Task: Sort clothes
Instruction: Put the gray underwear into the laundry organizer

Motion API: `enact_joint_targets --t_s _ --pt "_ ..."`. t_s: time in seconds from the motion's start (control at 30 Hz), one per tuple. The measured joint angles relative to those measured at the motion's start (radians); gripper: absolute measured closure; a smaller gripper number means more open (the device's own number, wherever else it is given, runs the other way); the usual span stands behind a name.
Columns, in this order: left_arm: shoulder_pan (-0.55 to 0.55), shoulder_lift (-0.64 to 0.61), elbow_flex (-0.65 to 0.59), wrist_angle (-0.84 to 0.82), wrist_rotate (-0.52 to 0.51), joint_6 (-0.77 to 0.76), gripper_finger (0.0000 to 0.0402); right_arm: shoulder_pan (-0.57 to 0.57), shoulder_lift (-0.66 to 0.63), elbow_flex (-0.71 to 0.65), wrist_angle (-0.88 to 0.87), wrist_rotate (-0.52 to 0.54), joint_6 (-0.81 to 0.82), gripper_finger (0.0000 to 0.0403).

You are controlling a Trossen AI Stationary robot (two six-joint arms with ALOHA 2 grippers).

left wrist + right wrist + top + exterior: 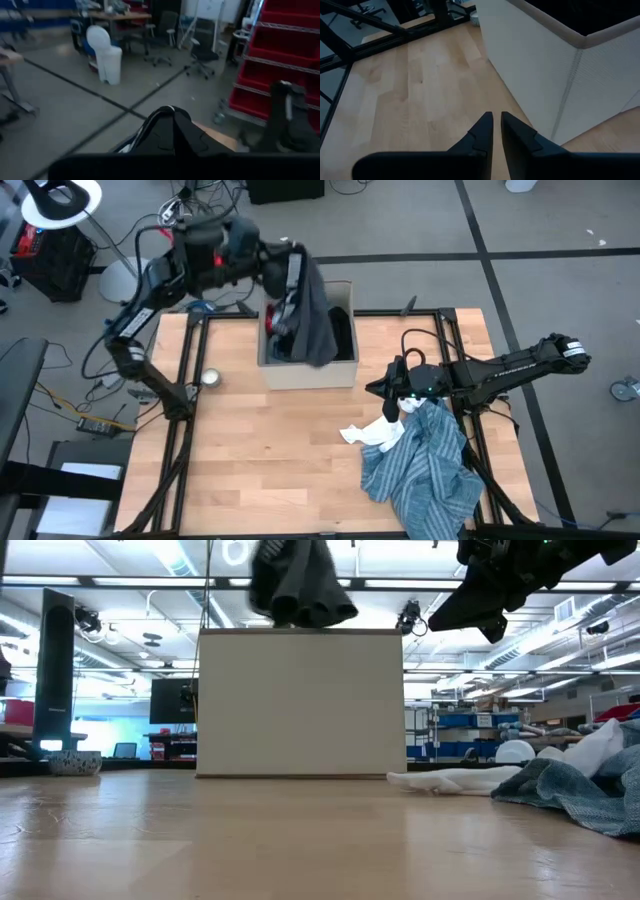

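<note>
My left gripper (297, 262) is raised over the tan cardboard box (305, 372) at the table's far side and is shut on a dark grey garment (318, 315). The garment hangs above the box's rim in the low view (300, 585). Red pieces (278, 315) and black cloth (343, 335) lie inside the box. A blue-white striped shirt (425, 470) and a white piece (375, 435) lie in a heap on the table's near right. My right gripper (496, 125) hovers shut and empty, between the box and that heap. My left gripper holds the dark grey garment by its upper end (303, 268). The hand itself hides the place of contact, so the kind of hold does not show. The garment hangs slack below the fingers, lifted clear, its lower end (305, 608) just above the box's opening.
A small round metal thing (210, 378) sits left of the box. Black frame rails (185, 380) run along the table's left and right sides. Bare wood (270, 460) stretches across the near left. The box wall (545, 65) stands close ahead of my right gripper.
</note>
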Motion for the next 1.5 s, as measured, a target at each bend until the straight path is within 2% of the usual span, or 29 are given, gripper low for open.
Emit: enact_joint_targets --t_s 0.1,0.23,0.4,0.5,0.63,0.8,0.97,1.13,1.3,1.5 --pt "0.031 0.046 0.070 -0.015 0.002 0.013 0.0401 0.000 0.000 0.000 -0.001 0.000 -0.002 0.0364" --pt "0.040 0.077 0.060 -0.100 0.022 0.014 0.0401 0.000 0.000 0.000 -0.001 0.000 -0.012 0.0364" --pt "0.038 0.151 -0.014 -0.271 0.047 0.014 0.0401 0.000 0.000 0.000 -0.001 0.000 -0.019 0.0364" --pt "0.038 0.181 -0.116 -0.285 0.114 0.013 0.0401 0.000 0.000 0.000 -0.002 0.000 -0.018 0.0364" --pt "0.039 0.202 -0.298 -0.190 0.125 0.011 0.0401 0.000 0.000 0.000 -0.002 0.000 -0.018 0.0364" --pt "0.050 0.203 -0.572 0.110 0.175 0.011 0.0401 0.000 0.000 0.000 -0.002 0.000 -0.017 0.0364" --pt "0.066 0.211 -0.754 0.320 0.207 -0.023 0.0381 0.000 0.000 0.000 -0.002 0.000 -0.017 0.0364" --pt "0.102 0.245 -0.842 0.344 0.213 -0.105 0.0332 0.000 0.000 0.000 -0.004 0.000 -0.021 0.0364" --pt "0.131 0.278 -0.858 0.348 0.287 -0.172 0.0284 0.000 0.000 0.000 -0.005 0.000 -0.022 0.0364" --pt "0.131 0.279 -0.833 0.338 0.306 -0.173 0.0271 0.000 0.000 0.000 -0.008 0.000 -0.023 0.0364"
